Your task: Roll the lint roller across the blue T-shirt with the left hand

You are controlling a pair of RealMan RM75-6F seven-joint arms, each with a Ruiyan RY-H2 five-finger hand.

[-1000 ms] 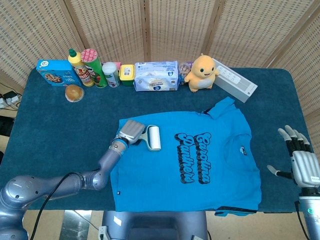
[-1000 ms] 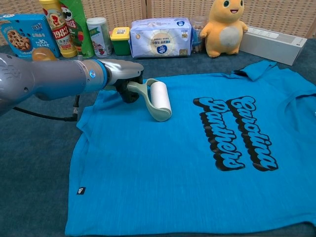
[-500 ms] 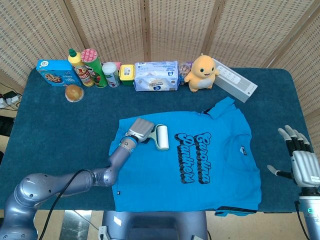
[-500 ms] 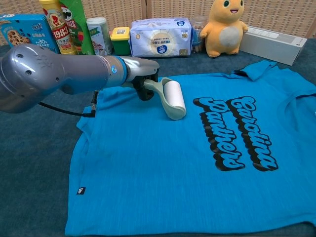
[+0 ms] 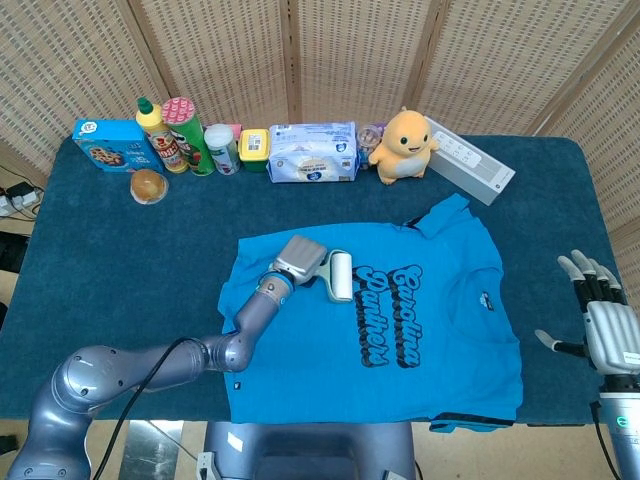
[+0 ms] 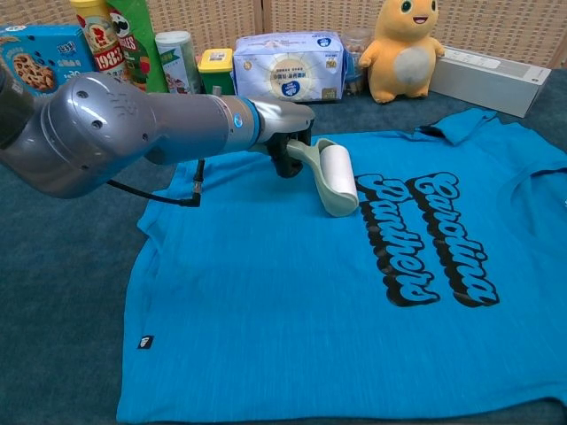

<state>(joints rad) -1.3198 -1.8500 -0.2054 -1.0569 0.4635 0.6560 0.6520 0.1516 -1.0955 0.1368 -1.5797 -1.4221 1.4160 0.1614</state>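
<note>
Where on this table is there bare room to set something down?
Bare cloth lies left of the blue T-shirt, in front of the bun, and right of the shirt toward the right robot hand. The back edge is crowded, from the cookie box to the white box.

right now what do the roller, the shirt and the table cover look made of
Roller: seemingly smooth pale plastic frame, white matte paper-like drum.
Shirt: thin blue knit, soft wrinkles, printed lettering.
Table cover: dark blue fuzzy cloth, possibly carpet or fleece.
</note>
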